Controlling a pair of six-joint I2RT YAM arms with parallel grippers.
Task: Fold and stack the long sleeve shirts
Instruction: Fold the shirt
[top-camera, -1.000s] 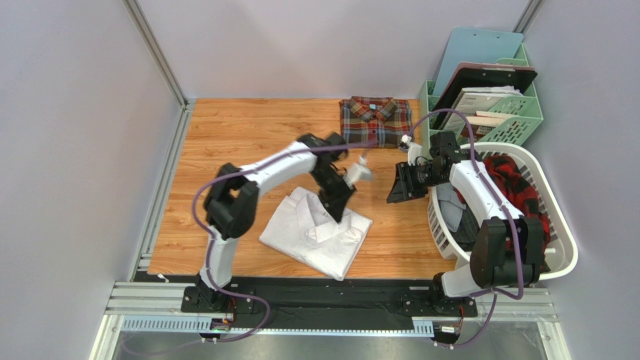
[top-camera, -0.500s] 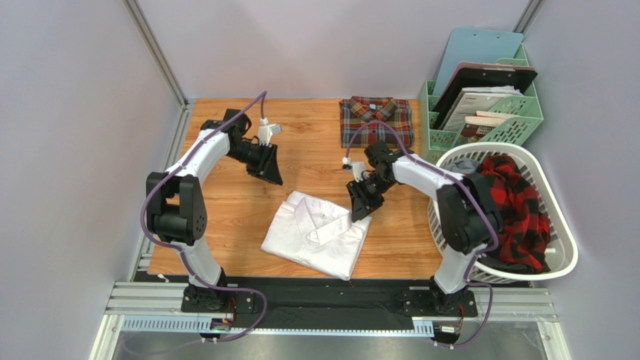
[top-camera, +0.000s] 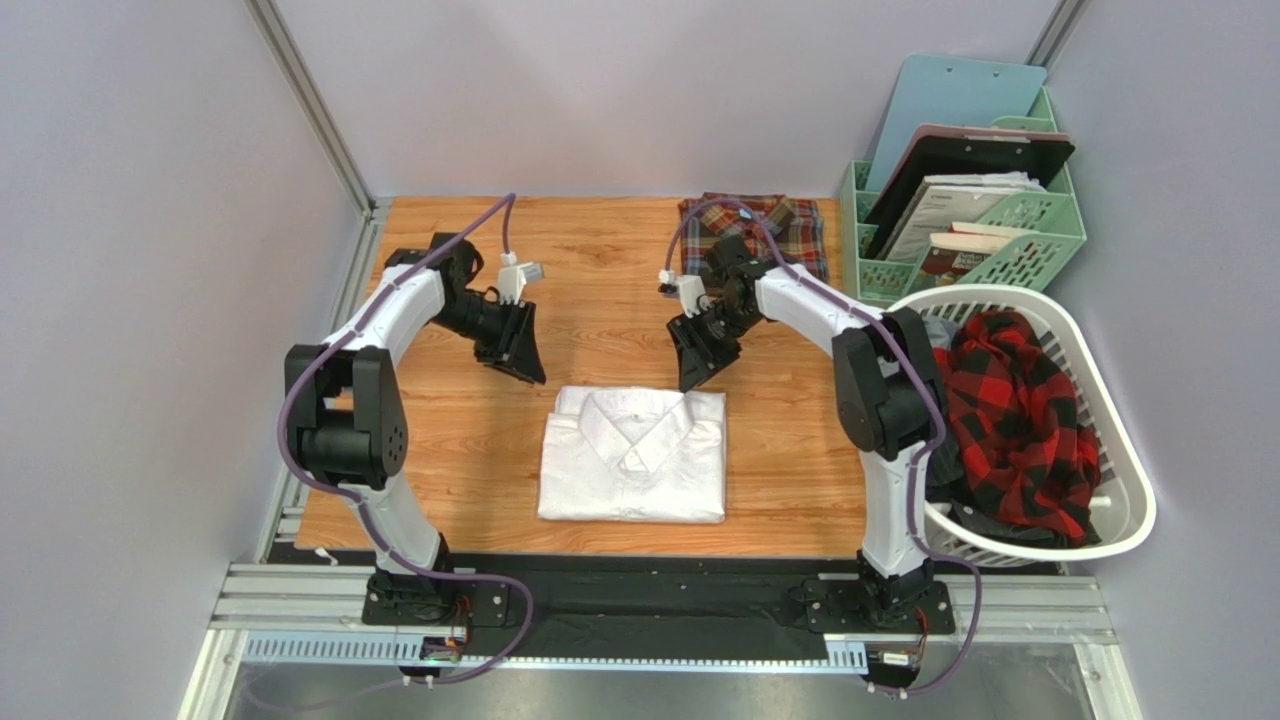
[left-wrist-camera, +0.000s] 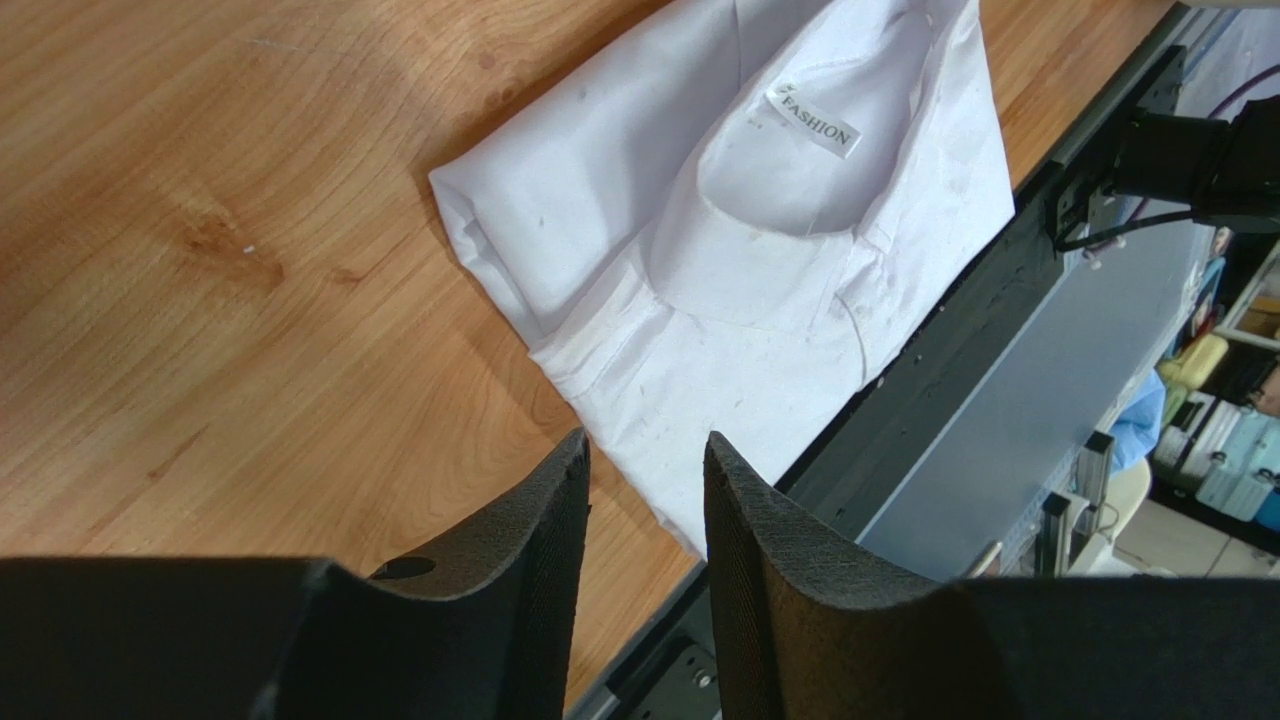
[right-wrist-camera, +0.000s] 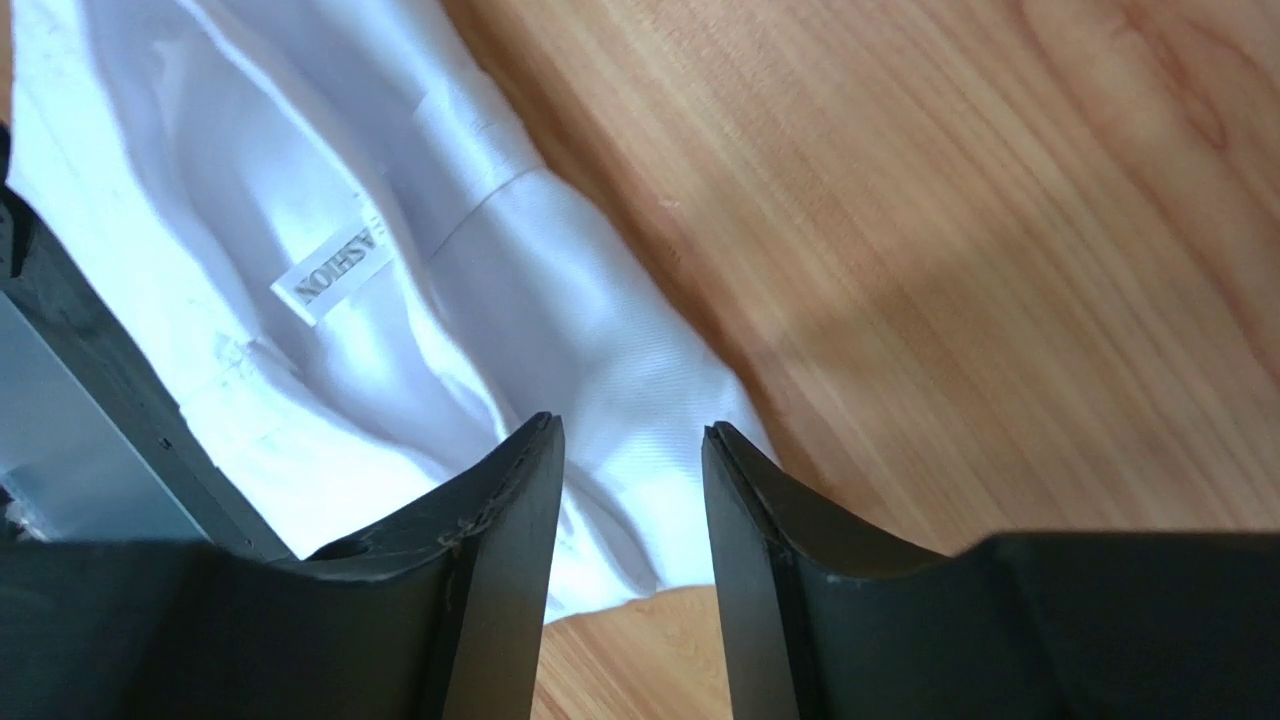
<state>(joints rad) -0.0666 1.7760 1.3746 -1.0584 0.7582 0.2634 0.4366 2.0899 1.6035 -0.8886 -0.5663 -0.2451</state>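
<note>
Two end effectors hang over the wooden counter (top-camera: 451, 450) with nothing in them. The left end effector (top-camera: 522, 360) has its fingers a narrow way apart, and so has the right end effector (top-camera: 693, 365). Each wrist view shows bare foam pads and only air between them.

The plain white collared shirt (top-camera: 634, 458) lies folded into a neat rectangle, collar up. It sits just ahead of and below both sets of fingertips, between the two arms. The folded red, brown and green plaid shirt (top-camera: 804, 225) lies behind the right end effector at the counter's far edge, partly hidden by that arm.

Folding of the white shirt looks finished, so stacking is probably the step in hand. The next move likely calls for both end effectors to drop to the corners nearest them. They would need to pinch through every layer, then carry the bundle level onto the plaid shirt. A shallow pinch could let the fold spill open.
</note>
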